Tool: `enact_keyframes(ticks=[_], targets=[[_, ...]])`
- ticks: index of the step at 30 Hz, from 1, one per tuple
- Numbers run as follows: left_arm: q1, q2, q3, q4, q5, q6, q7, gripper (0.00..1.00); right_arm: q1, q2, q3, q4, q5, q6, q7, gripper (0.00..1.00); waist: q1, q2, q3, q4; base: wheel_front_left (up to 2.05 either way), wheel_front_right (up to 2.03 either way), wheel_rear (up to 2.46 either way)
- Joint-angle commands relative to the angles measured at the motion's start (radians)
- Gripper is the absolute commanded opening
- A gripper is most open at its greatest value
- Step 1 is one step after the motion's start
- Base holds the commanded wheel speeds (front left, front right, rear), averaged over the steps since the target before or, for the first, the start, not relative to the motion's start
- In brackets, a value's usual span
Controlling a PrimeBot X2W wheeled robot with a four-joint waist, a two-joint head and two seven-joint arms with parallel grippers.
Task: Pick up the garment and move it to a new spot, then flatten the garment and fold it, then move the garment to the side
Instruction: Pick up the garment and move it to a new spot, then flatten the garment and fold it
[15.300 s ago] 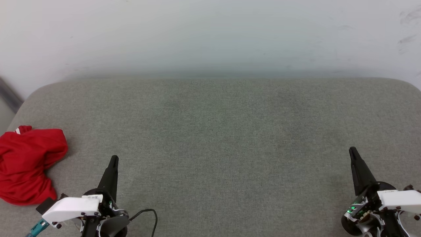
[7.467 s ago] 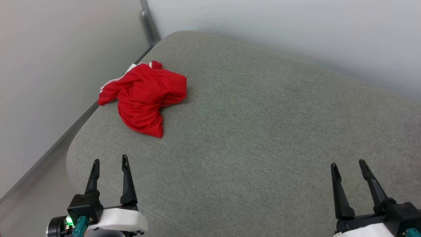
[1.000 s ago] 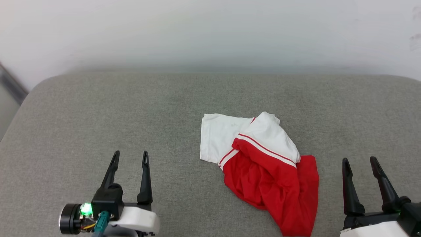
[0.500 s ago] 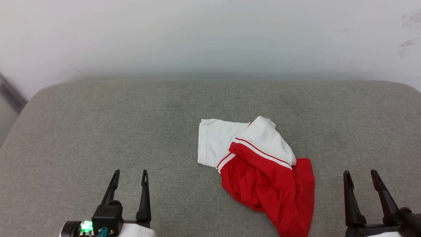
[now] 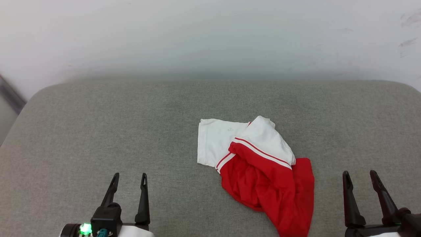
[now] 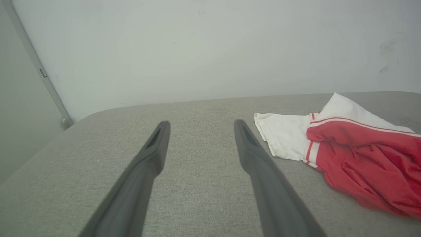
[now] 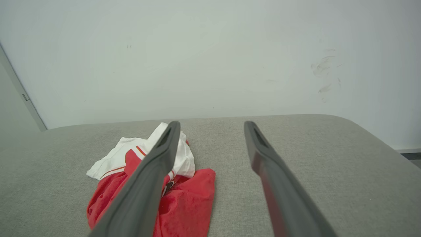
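Note:
The garment (image 5: 263,171) lies crumpled right of centre on the grey cushion (image 5: 98,131): two white sleeves with red-and-white trim at its far end, bunched red body toward me. A sliver of black print peeks out in the right wrist view, where the garment (image 7: 187,200) sits left of my fingers. My left gripper (image 5: 129,178) stands open at the lower left, well left of the cloth and holding nothing. My right gripper (image 5: 359,176) stands open at the lower right, just right of the red hem, apart from it. In the left wrist view the garment (image 6: 355,154) lies to the right of the left gripper (image 6: 199,125).
A pale wall (image 5: 210,36) rises directly behind the cushion. The cushion's rounded left corner (image 5: 36,95) drops toward a grey strip at the wall. Its right corner (image 7: 378,138) curves down near the floor. Bare fabric spreads left of the garment.
The head view has barely changed, and both grippers sit almost where they did a second ago. The garment lies as it did, and both grippers stay open.

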Motion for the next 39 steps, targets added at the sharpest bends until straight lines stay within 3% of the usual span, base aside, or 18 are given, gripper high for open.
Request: enact_keyframes(ticks=[1, 8, 18, 25, 30, 39], targets=[[0.001, -0.007, 0.009, 0.005, 0.003, -0.008, -0.003, 1.00, 0.009, 0.001, -0.001, 0.001, 0.004, -0.001, -0.002, 1.00, 0.0001, 0.0000, 0.001, 0.001, 0.00, 0.00, 0.00], [-0.112, 0.027, 0.013, 0.058, 0.026, -0.074, -0.003, 1.00, -0.007, 0.001, 0.002, -0.005, 0.002, -0.001, -0.002, 1.00, 0.0001, 0.0000, 0.014, 0.003, 0.00, 0.00, 0.00], [-0.487, 0.071, 0.004, 0.224, 0.027, -0.157, -0.002, 1.00, -0.061, 0.001, -0.001, -0.023, 0.000, -0.001, -0.002, 1.00, 0.0001, 0.0000, 0.090, -0.015, 0.00, 0.00, 0.00], [-0.787, 0.080, -0.073, 0.397, 0.018, -0.205, 0.125, 1.00, -0.097, 0.001, -0.004, -0.032, 0.001, -0.001, -0.002, 1.00, 0.0001, 0.0000, 0.153, -0.027, 0.00, 0.00, 0.00], [-0.968, 0.048, -0.243, 0.516, -0.077, -0.219, 0.338, 1.00, -0.122, 0.001, 0.003, -0.039, -0.009, -0.001, -0.002, 1.00, 0.0001, 0.0000, 0.199, -0.031, 0.00, 0.00, 0.00], [-1.208, 0.143, -0.678, 0.535, -0.445, -0.219, 0.742, 1.00, -0.192, 0.001, 0.013, -0.046, -0.012, -0.001, -0.002, 1.00, 0.0001, 0.0000, 0.298, -0.068, 0.00, 0.00, 0.00]])
